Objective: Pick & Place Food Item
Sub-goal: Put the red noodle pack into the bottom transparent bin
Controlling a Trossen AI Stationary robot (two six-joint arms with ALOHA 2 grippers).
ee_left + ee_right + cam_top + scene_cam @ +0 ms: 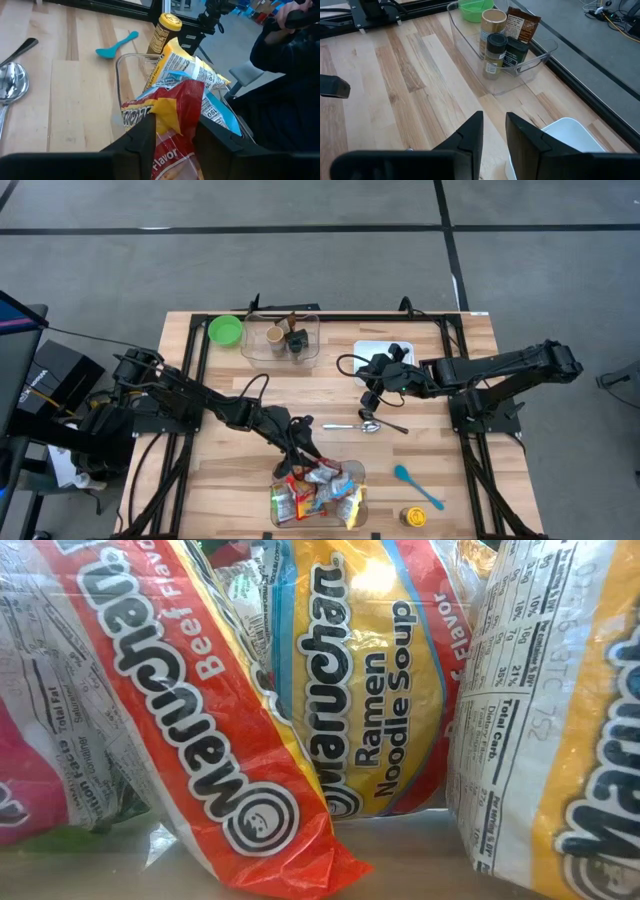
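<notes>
Several ramen packets (315,495) stand crowded in a clear bin (357,472) at the table's near edge. They fill the low view, a red beef one (200,740) beside a yellow one (380,690). My left gripper (300,452) reaches slanting down to the bin's left side. Its fingers stand apart on either side of the upper end of a red packet (175,107). My right gripper (368,402) hangs over the table's middle, above a metal spoon (368,426). A narrow gap shows between its fingers (494,120), with nothing in it. My left gripper (175,125) has the red packet's crumpled upper end (177,135) between its two spread fingers, coming from the table's left and slanting down. Whether the fingers touch the wrapper I cannot tell. The packet leans among the others in the bin.
A second clear bin (282,338) with spice jars and a green bowl (225,330) stand at the far edge. A white tray (378,350) lies beyond my right gripper. A teal spatula (415,485) and a yellow-lidded jar (413,517) lie right of the ramen bin. A person (290,55) stands past the near edge.
</notes>
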